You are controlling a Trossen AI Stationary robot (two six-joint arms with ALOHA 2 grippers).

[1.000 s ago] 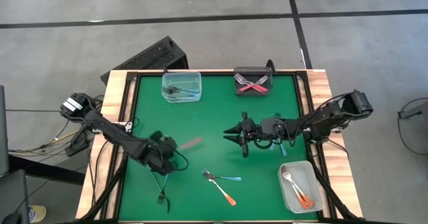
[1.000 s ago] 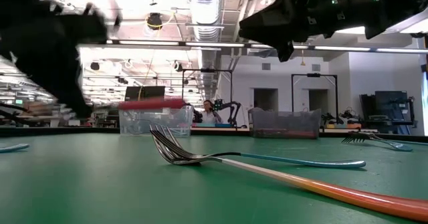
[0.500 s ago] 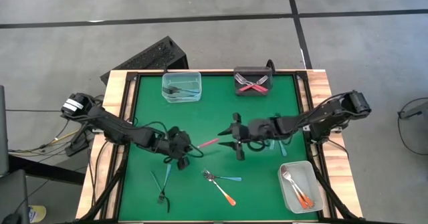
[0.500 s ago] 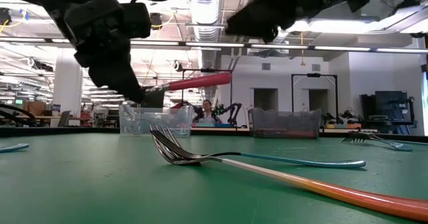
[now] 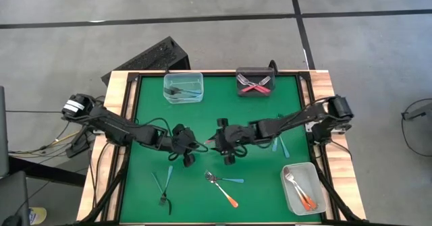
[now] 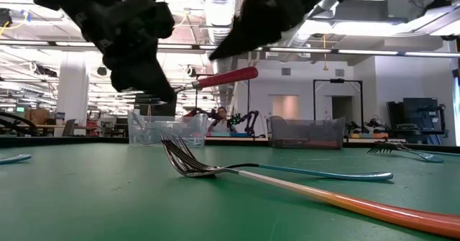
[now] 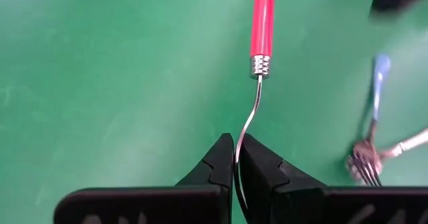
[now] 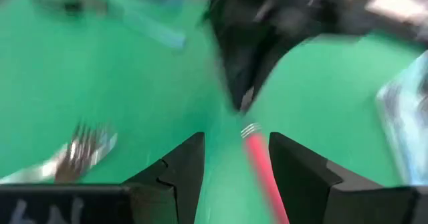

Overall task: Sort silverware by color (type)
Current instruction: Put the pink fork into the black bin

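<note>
— Red-handled metal fork (image 7: 262,23): where is it?
— Above the green table (image 5: 270,179), just beyond the crossed blue and orange forks (image 5: 221,183); left gripper (image 7: 235,158) pinches its metal neck.
— Right gripper (image 8: 235,158)?
— Fingers spread around the red handle, seemingly without touching; blurry.

overhead, table-level, two close wrist cameras

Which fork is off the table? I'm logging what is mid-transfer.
The red-handled fork: the left gripper holds it aloft by its metal neck, handle between the right gripper's open fingers. The others lie flat.
</note>
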